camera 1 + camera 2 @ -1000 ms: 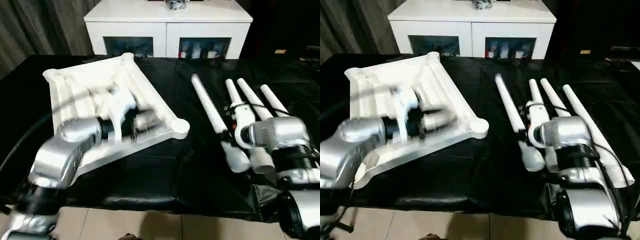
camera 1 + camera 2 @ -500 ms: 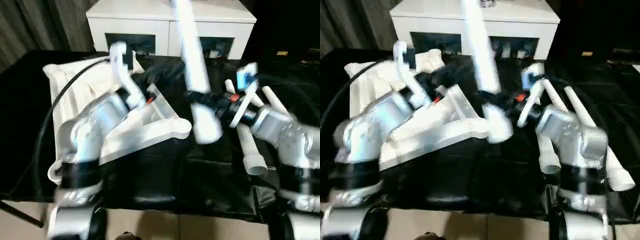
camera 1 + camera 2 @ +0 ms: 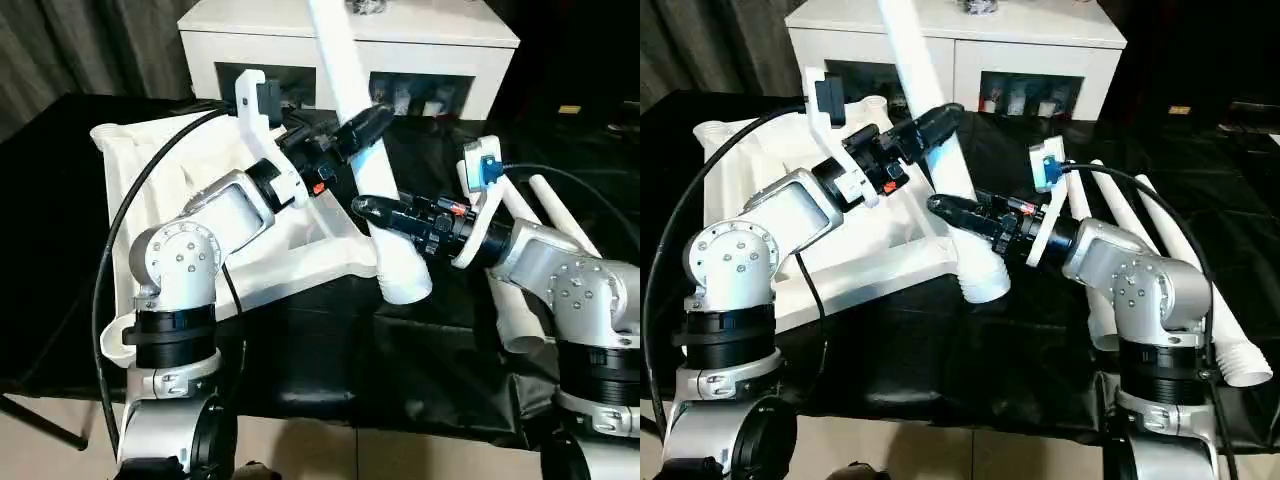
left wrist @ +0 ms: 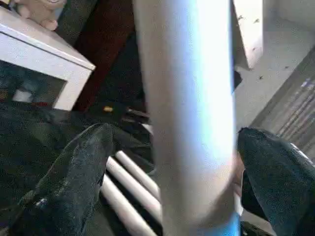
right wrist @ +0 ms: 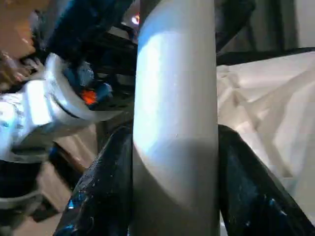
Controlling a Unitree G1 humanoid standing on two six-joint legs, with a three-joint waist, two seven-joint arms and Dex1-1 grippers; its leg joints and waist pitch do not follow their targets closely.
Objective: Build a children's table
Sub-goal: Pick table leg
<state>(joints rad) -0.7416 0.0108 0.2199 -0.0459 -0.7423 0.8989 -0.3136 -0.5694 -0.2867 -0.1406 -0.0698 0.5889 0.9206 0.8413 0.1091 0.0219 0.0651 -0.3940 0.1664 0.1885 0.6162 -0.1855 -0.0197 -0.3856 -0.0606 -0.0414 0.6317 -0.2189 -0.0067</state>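
Observation:
The white tabletop lies rim up on the left of the black table. One white leg is held up steeply tilted, its wide end just above the tabletop's near right corner. My right gripper is shut on this leg low down, and its fingers press both sides. Higher up, my left gripper is open. Its fingers stand either side of the leg with a gap. More legs lie on the table at the right.
A white cabinet with dark glass doors stands behind the black-covered work table. A black cable loops from my left arm over the tabletop's left side. The table's front edge and the tiled floor are near.
The right arm lifted a leg off the table and swung it up over the tabletop's corner. The left arm rose from the tabletop to the leg, and its fingers spread.

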